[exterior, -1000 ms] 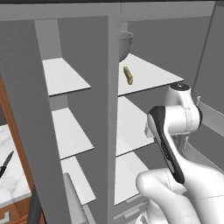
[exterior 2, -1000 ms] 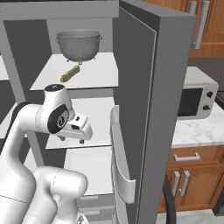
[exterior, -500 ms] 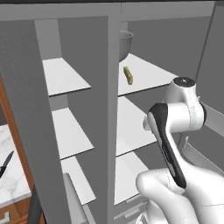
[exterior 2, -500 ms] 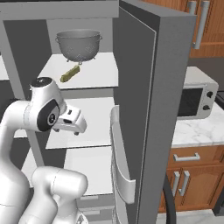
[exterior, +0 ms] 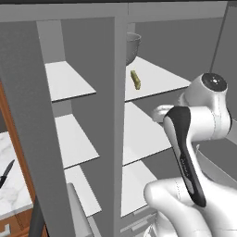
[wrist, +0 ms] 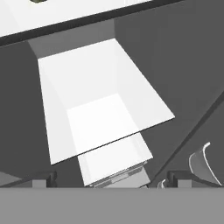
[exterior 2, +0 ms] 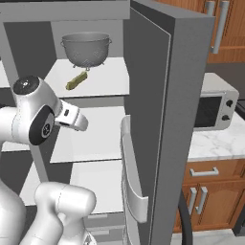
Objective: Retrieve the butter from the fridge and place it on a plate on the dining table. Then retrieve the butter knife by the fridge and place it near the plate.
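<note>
The butter (exterior: 135, 79) (exterior 2: 76, 81), a small yellow-olive stick, lies on a white upper shelf of the open grey fridge (exterior 2: 162, 110), just in front of a grey colander (exterior 2: 87, 48). My hand (exterior 2: 72, 118) hangs one shelf lower, below and a little left of the butter in the right base view, clear of it. In the hand view my gripper (wrist: 111, 181) is open, its dark fingertips (wrist: 43, 179) wide apart with nothing between them, facing lower white shelves. The butter knife (exterior: 7, 173), dark and slim, lies on a marble top at the far left. The plate and dining table are out of view.
The fridge's right door (exterior 2: 143, 191) stands open with white door bins close to my arm. A centre divider (exterior: 118, 115) splits the shelves. A microwave (exterior 2: 215, 107) sits on the marble counter to the right, above wooden cabinets (exterior 2: 206, 201).
My arm has lifted and the hand has risen toward the shelf with the butter, shifting slightly left in the right base view. The butter has not moved and the gripper stays open.
</note>
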Available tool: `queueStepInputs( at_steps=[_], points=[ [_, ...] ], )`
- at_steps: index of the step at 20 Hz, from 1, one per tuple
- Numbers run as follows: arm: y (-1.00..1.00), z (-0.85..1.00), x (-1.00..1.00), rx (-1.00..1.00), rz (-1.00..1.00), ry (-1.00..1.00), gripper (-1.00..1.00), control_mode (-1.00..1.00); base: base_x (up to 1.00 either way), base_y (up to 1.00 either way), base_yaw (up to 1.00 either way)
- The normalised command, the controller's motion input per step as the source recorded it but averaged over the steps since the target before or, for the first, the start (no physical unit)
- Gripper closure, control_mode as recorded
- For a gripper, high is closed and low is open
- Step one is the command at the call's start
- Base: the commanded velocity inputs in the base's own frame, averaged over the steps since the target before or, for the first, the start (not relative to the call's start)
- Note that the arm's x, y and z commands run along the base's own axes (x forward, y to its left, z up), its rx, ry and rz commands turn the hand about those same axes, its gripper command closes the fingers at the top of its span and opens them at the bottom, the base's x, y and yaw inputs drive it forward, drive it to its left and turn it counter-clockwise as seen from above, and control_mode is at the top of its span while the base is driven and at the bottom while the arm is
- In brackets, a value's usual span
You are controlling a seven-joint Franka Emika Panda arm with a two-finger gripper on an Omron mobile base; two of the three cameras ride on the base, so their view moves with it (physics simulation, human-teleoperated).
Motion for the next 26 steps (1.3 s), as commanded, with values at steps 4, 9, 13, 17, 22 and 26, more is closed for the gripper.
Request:
queueStepInputs(
  at_steps=[4,9,13,17,22,26],
  points=[
    [0.15,0.66,0.0,0.0,0.0,-0.04,-1.0,-1.0,0.0,0.0,0.0],
    [0.06,0.53,0.0,-0.02,0.0,-0.02,-1.0,-1.0,0.0,0.0,0.0],
    [0.0,0.37,0.01,0.0,0.0,-0.11,-1.0,-1.0,0.0,0.0,0.0],
    [0.0,0.31,0.2,0.0,0.0,-0.04,-1.0,-1.0,0.0,0.0,0.0],
    [0.14,0.25,0.31,0.0,0.0,0.0,-1.0,-1.0,0.0,0.0,0.0],
    [0.19,0.03,0.38,0.0,0.0,0.03,-1.0,-1.0,0.0,0.0,0.0]
  ],
)
